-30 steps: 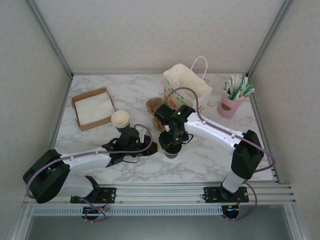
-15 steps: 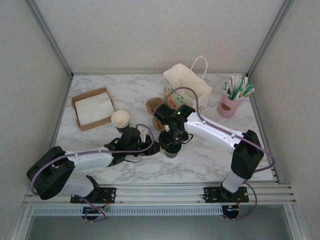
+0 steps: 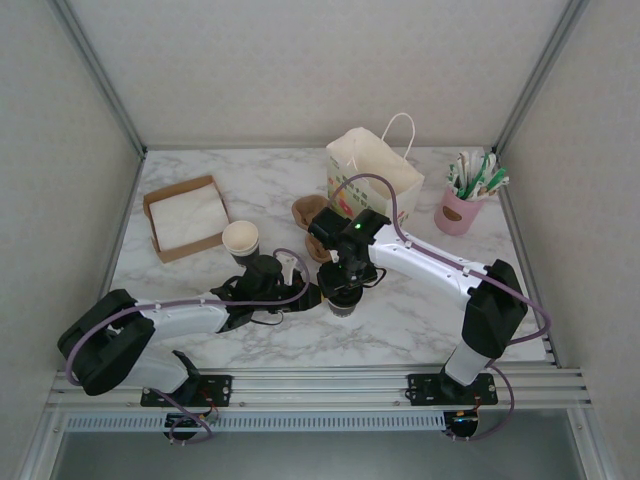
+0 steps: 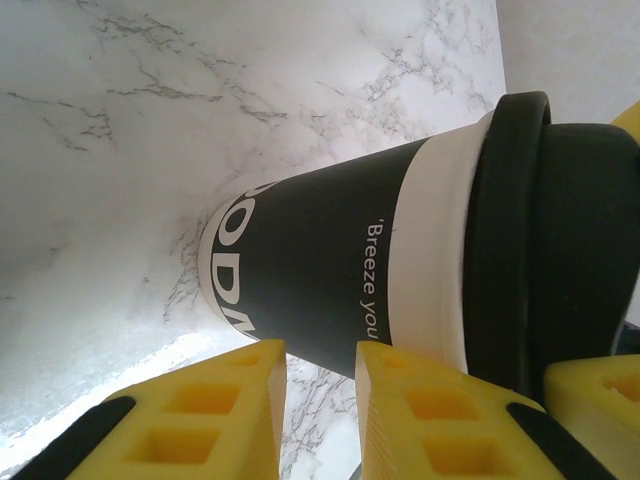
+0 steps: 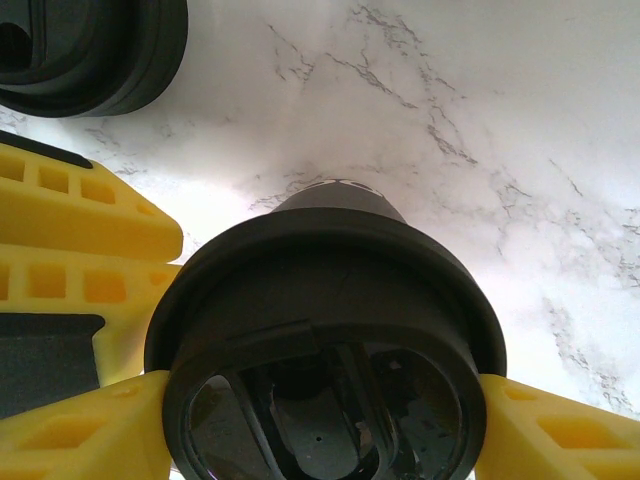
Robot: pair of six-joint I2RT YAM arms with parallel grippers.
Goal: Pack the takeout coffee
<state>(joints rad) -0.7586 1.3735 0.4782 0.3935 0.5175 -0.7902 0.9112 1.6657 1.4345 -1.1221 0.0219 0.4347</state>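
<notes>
The takeout coffee (image 3: 343,301) stands upright on the marble table just in front of the paper bag; it is a small black cup (image 4: 320,265) with a cream band under its round black lid (image 5: 325,300). My right gripper (image 3: 345,282) comes down from above and is shut on the lid, one yellow finger (image 5: 95,435) on each side of the rim. My left gripper (image 3: 303,292) lies low at the cup's left side. Its yellow fingers (image 4: 215,400) stand a little apart, with bare marble in the gap and the cup just beyond the tips.
A white paper bag (image 3: 372,180) stands open behind the cup. A lidless black cup (image 3: 240,240) and a cardboard tray of napkins (image 3: 186,217) are at the left, brown sleeves (image 3: 308,212) by the bag, and a pink holder (image 3: 460,210) at the right. Stacked loose lids (image 5: 90,50) lie near the cup.
My left gripper has slid right up to the cup's side and its fingers have parted slightly. The right gripper and the cup have stayed put.
</notes>
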